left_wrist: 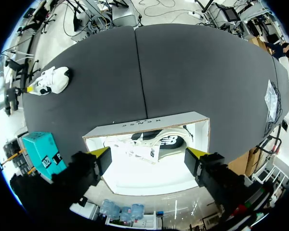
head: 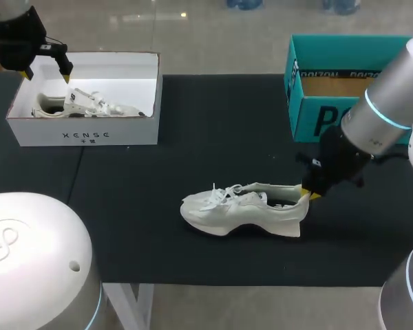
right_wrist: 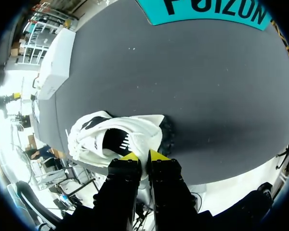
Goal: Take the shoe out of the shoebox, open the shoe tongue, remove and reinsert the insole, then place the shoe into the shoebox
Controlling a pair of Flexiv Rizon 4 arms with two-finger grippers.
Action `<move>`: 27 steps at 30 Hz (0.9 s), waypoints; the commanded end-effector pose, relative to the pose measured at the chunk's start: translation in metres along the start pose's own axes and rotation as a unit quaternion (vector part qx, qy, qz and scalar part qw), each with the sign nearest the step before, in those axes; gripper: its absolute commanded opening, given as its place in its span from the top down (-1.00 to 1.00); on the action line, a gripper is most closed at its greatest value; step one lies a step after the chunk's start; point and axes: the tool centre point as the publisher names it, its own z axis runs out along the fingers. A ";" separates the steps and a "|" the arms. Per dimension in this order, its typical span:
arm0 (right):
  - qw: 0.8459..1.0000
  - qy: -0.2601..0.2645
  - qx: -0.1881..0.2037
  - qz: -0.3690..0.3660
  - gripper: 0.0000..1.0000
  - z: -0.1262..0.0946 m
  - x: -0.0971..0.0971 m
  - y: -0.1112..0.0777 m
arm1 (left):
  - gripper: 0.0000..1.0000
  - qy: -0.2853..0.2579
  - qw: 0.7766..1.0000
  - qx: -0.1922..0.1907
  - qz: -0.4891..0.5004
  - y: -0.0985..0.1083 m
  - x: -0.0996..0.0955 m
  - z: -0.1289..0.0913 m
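Note:
A white sneaker [head: 241,210] lies on its sole in the middle of the black mat, toe to the left. My right gripper [head: 308,195] sits at its heel. In the right wrist view the gripper [right_wrist: 143,156] is shut on the thin white heel edge of the sneaker [right_wrist: 111,134], whose dark opening lies just ahead. My left gripper [head: 48,74] hangs open above the white shoebox [head: 82,134] at the far left. A second white shoe [head: 89,104] lies inside that box. In the left wrist view the open gripper [left_wrist: 149,154] spans the shoebox [left_wrist: 144,124], well above the shoe [left_wrist: 156,142].
A teal box [head: 316,117] stands open at the back right, close behind my right arm. The black mat [head: 213,124] covers the table between the two boxes. The mat's front edge runs just below the sneaker.

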 end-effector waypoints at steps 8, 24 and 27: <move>1.000 -0.005 0.005 -0.005 0.61 0.011 0.000 0.005 | -1.00 0.001 1.000 0.000 0.001 0.000 0.000 0.000; 0.957 -0.040 0.033 -0.284 -1.00 -0.065 0.050 -0.028 | -1.00 0.001 1.000 0.000 0.001 0.000 0.000 0.000; 0.927 -0.082 0.081 -0.358 -1.00 -0.076 0.060 -0.046 | -1.00 0.001 1.000 0.000 0.001 0.000 0.000 0.000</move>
